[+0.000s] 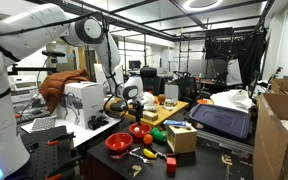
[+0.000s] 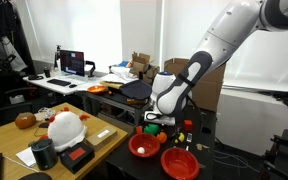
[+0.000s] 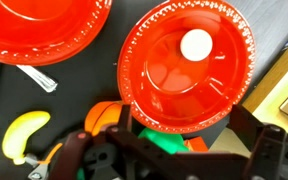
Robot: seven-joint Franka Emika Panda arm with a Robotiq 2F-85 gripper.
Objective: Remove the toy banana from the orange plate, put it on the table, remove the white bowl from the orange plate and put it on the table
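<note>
In the wrist view the banana (image 3: pixel 24 135) lies at the far left, on the bare worktop (image 3: pixel 274 40) itself and near a pale utensil (image 3: pixel 39 80) — so the first half of the task looks done. Up from it a second plate (image 3: pixel 44 30) shows only in part; what shows is bare. Further right an orange toy (image 3: pixel 104 115) and a green toy (image 3: pixel 169 143) sit just beside the near rim of the plate (image 3: pixel 144 70) that matters, and the small white ball (image 3: pixel 196 44) rests inside it, toward the far rim. The pincer (image 3: pixel 174 155) hangs over that near rim with its fingers wide apart, gripping nothing. In both exterior views the two plates lie near an edge of the worktop.

The ball is small, smooth and round: a close off centre could squirt it across the plate. A descent too near the rim could press the plate and flip or drag it — and the toys below the pincer could be caught instead. Anything knocked may go over the edge.
</note>
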